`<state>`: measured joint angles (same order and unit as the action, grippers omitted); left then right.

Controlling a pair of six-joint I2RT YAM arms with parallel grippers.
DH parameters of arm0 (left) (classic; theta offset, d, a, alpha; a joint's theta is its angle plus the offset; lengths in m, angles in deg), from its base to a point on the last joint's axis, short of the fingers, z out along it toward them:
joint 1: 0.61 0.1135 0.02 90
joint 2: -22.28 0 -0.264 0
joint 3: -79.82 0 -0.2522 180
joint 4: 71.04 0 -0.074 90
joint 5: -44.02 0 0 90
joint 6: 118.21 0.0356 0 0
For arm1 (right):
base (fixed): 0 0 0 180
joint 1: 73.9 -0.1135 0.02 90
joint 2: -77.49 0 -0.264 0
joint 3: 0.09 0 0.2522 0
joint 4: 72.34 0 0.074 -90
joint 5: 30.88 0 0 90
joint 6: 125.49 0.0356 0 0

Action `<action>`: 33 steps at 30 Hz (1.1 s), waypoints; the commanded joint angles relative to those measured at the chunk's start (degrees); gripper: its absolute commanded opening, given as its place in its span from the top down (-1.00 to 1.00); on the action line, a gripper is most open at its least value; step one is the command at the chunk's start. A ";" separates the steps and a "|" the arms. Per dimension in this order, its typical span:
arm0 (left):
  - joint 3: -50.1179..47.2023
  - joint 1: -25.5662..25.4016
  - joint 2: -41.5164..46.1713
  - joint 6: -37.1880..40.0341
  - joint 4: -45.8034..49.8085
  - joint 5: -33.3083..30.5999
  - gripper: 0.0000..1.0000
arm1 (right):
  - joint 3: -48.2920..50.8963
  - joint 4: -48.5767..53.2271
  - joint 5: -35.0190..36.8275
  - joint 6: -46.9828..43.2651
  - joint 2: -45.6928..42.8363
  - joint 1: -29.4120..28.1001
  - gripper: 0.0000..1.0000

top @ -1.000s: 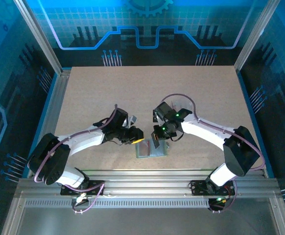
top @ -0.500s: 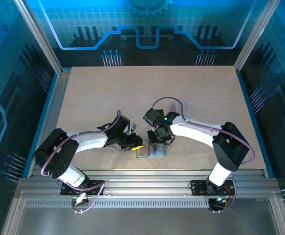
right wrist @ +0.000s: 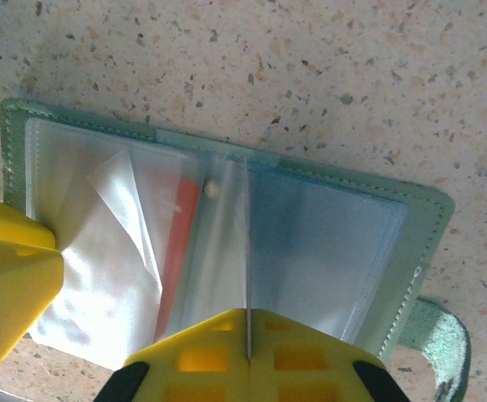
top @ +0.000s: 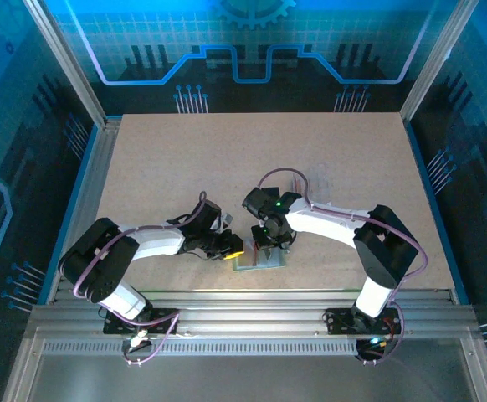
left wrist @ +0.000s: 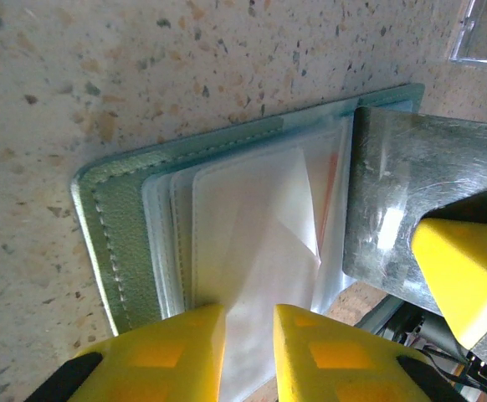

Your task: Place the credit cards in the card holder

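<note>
Left claw (left wrist: 248, 325), right claw (right wrist: 248, 325), one holder (right wrist: 417, 251).

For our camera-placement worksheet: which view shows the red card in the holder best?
Right wrist view: the red card shows as a long strip. Left wrist catches a thin red edge; from the top it is too small.
</note>
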<state>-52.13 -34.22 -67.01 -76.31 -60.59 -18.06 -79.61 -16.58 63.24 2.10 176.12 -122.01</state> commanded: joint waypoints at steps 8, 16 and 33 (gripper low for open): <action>1.05 -0.31 11.13 5.87 16.90 -8.08 0.41 | 6.85 -9.68 -7.16 -0.23 -11.25 3.04 1.00; 3.39 -0.28 8.36 8.72 21.12 -12.53 0.35 | 18.66 -31.63 -13.62 0.68 -14.88 5.00 1.00; 3.09 -0.29 0.53 8.29 18.26 -12.89 0.51 | 25.94 -46.76 -20.30 1.58 -14.09 10.67 1.00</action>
<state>-48.64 -34.11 -64.28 -68.35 -41.66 -30.15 -53.90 -61.02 44.66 3.56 161.65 -111.83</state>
